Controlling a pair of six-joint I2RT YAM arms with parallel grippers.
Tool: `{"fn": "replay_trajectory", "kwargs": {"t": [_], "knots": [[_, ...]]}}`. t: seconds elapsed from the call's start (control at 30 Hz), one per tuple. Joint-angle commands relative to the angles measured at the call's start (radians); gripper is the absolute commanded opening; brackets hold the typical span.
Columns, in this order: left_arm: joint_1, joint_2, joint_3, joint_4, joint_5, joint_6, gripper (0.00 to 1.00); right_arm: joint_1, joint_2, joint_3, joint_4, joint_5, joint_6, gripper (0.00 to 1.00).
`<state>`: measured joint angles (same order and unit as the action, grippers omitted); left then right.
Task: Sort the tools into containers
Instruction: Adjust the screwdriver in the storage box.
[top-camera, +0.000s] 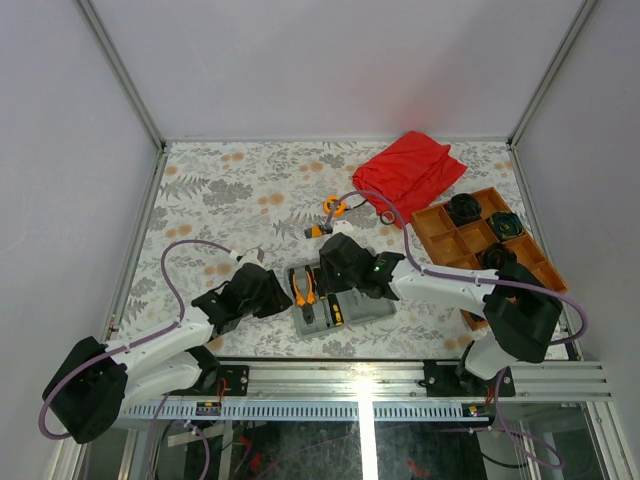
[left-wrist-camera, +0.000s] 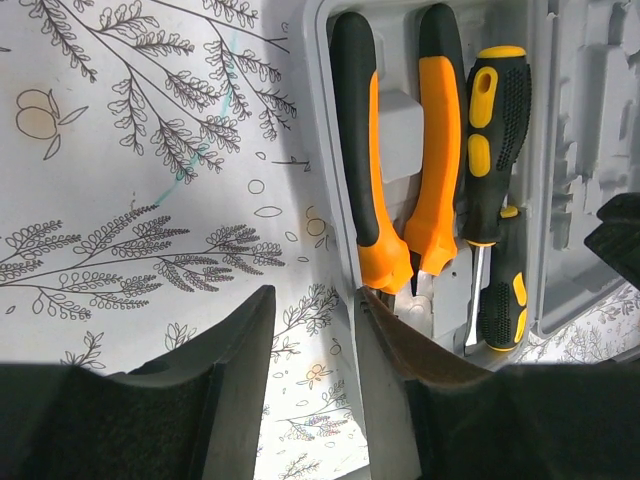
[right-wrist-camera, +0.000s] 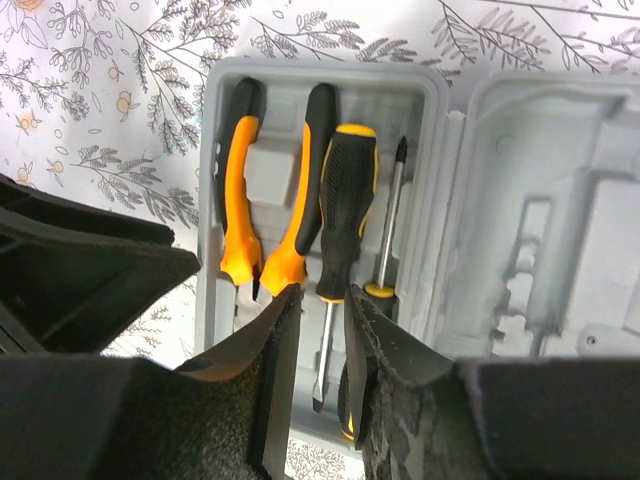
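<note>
Screwdriver (right-wrist-camera: 345, 200) seated in case (right-wrist-camera: 212, 310) | right jaws released astride its shaft, left jaws released | I'd lift straight up, no snagging.

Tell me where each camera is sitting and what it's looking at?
Top: above and behind, looking down at the table; both arms show.
Left wrist: on the left arm, looking down at the pliers; left pincer at the bottom.
Right wrist: on the right arm, over the screwdriver; right pincer at the bottom.
Both wrist views share the pliers, in the grey case.
</note>
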<state>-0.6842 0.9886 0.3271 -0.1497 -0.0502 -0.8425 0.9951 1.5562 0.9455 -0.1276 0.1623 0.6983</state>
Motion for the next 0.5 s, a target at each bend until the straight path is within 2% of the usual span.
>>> {"fn": "replay_trajectory", "kwargs": {"t": [0.0, 0.47], "knots": [[0.007, 0.006, -0.012, 0.059, -0.019, 0.015, 0.36, -0.012, 0.055, 0.097, -0.046, -0.03, -0.045, 0.3], [0.008, 0.02, -0.019, 0.085, -0.01, 0.016, 0.35, -0.033, 0.189, 0.214, -0.162, -0.015, -0.048, 0.24]]}}
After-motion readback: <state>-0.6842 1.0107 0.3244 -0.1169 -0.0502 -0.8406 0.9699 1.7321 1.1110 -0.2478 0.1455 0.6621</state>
